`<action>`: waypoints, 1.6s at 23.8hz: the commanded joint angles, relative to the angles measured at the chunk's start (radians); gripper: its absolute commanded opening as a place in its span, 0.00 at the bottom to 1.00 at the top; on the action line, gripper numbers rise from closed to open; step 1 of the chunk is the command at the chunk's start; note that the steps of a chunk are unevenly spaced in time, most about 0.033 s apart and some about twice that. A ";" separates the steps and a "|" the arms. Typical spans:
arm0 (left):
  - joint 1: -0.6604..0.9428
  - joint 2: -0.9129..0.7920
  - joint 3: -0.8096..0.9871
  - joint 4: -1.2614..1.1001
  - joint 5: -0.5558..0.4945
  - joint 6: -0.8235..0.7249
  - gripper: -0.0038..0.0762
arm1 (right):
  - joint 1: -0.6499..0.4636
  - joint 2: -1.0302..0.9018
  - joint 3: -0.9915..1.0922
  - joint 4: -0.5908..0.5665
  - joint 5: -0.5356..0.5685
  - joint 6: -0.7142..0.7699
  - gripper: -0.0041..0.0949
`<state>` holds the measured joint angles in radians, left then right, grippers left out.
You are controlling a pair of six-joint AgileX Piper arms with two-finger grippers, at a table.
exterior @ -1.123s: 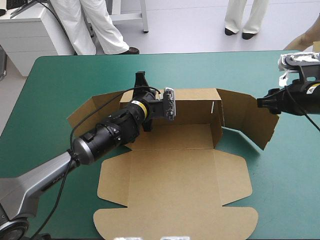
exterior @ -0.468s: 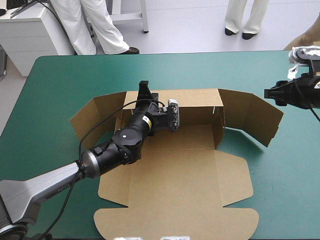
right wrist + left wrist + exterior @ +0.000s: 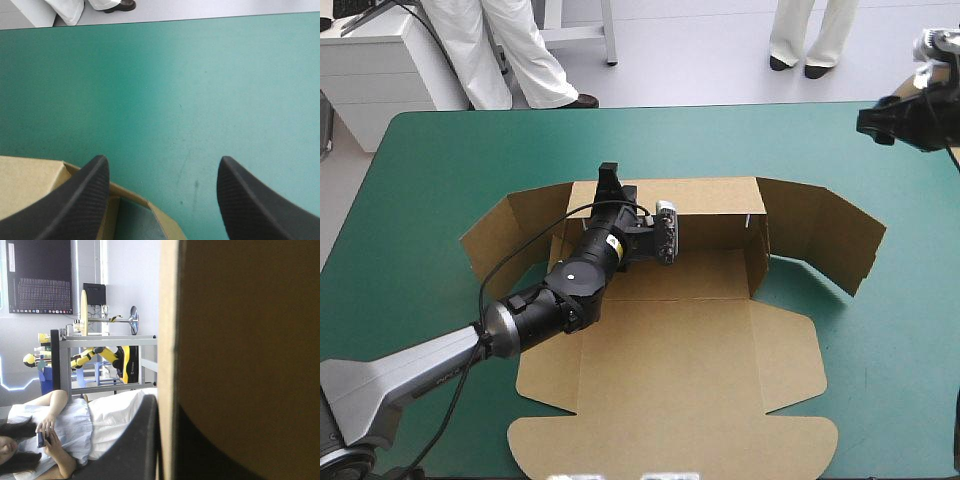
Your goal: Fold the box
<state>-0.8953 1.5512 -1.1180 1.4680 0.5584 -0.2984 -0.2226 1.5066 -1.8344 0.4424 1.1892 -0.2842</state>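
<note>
Where the left hand clamps, box wall stands.

Pale floor beyond the teal-green table, white cabinet beside it

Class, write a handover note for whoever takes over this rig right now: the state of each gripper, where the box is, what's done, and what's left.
Left gripper: shut on the box, pinching the top edge of its far wall at the left end.
Right gripper: open and holding nothing, above the teal-green cover near the table's far right corner, not touching the box.
Done: the far wall stands upright and the right side wall is partly raised.
Left: the outer flaps splay untucked, and the lid lies flat toward the near edge.
</note>
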 commanded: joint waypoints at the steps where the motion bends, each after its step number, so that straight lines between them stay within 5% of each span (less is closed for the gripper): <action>1: -0.005 -0.041 -0.019 0.025 0.013 -0.024 0.01 | 0.053 0.075 -0.151 -0.011 -0.029 0.030 0.62; 4: -0.005 -0.041 -0.019 0.036 0.017 -0.024 0.01 | 0.109 0.199 -0.266 -0.115 0.020 0.074 0.62; 14: -0.005 -0.041 -0.019 0.050 0.015 -0.039 0.01 | 0.191 0.336 -0.182 -0.198 0.056 0.073 0.62; 23: -0.005 -0.041 -0.019 0.050 0.022 -0.039 0.01 | 0.197 0.250 0.013 -0.181 0.049 0.012 0.62; 38: -0.005 -0.041 -0.019 0.061 0.022 -0.037 0.01 | 0.195 0.043 0.313 -0.037 -0.129 -0.160 0.62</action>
<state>-0.8953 1.5512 -1.1109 1.4946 0.5584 -0.3158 -0.0243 1.6188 -1.5470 0.3450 1.1269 -0.3948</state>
